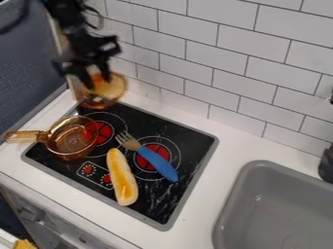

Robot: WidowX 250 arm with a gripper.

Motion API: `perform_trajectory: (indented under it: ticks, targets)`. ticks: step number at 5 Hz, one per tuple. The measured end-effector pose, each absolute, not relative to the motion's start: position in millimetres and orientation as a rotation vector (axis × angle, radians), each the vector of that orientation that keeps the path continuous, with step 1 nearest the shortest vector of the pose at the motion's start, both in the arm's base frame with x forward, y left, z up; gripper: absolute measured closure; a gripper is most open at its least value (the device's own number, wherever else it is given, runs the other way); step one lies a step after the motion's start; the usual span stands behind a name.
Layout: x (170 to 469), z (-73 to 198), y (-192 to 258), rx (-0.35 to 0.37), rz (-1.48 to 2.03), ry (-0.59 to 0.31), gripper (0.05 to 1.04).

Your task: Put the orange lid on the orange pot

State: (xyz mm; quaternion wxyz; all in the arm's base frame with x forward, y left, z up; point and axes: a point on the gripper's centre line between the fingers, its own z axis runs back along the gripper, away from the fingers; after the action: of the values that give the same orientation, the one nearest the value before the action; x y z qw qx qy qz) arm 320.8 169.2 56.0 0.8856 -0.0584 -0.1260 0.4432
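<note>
Above the stove's [193,146] back corner, the claw [96,80] is closed on the orange lid [114,88], likely for carrying; it looks tilted. The orange pot [73,142] sits uncovered, ready to receive it.

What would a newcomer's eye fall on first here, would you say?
Probably the blue-handled fork on the black stove, beside the yellow bread. Next might come the glossy orange pot at the stove's left, and the orange lid held by the tool above the far left corner.
</note>
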Motion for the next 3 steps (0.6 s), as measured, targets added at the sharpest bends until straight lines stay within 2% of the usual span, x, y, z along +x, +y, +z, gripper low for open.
perform_trajectory:
  ticks: [1,2,3]
  targets:
    - [292,64,173,-0.068,0.900,-0.276,0.704]
    - [272,54,183,-0.040,0.932,-0.263,0.704]
    - [265,43,182,-0.001,0.919,-0.247,0.704]
